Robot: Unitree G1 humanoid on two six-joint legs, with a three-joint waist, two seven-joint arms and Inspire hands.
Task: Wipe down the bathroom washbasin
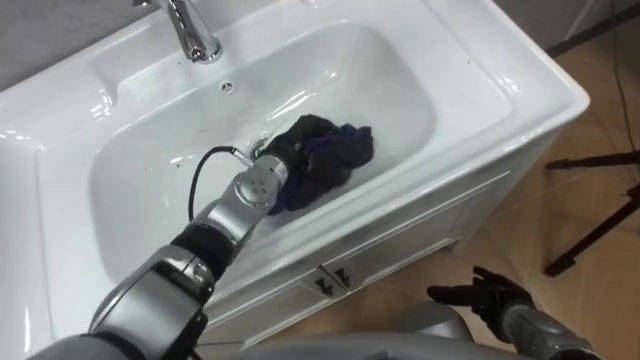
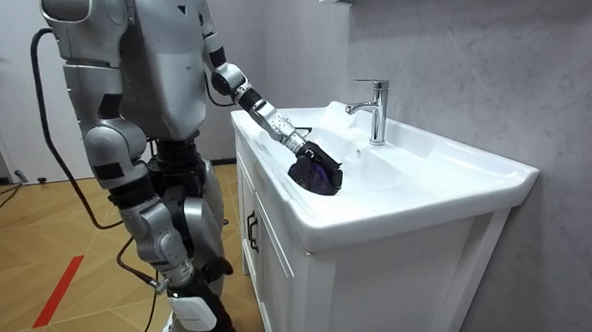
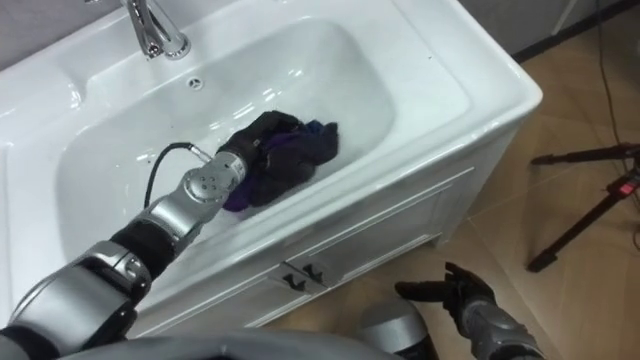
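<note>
- Room view: the robot stands upright at the front edge of a white washstand, on the room view's left. Its left arm reaches out over the rim and down into the bowl.
- Surface (image 1: pixel 60 110): white, glossy ledge round the bowl, wet-looking sheen.
- Tap (image 1: pixel 195 35): chrome, stands at the back of the ledge, spout toward the bowl. A small overflow hole (image 1: pixel 228 87) sits just below it in the back wall.
- Left hand (image 1: pixel 288 160): down in the basin (image 1: pixel 400 90), near the middle of its floor. Its dark fingers are buried in the cloth, so cannot tell whether they are curled or straight. The silver wrist shows just behind it.
- Cloth (image 1: pixel 340 150): dark, black and purple, bunched in a heap on the basin floor. It lies against and under the left hand, toward the front wall.
- Cabinet (image 1: pixel 420 225): white, under the basin, with two small dark handles (image 1: pixel 335 280) side by side at the door edges.
- Right hand (image 1: pixel 490 295): low beside the cabinet front, well apart from the basin. Fingers loosely spread, holding nothing.
- Tripod (image 1: pixel 600 225): black legs on the wooden floor (image 1: pixel 560 120), far right.
</note>
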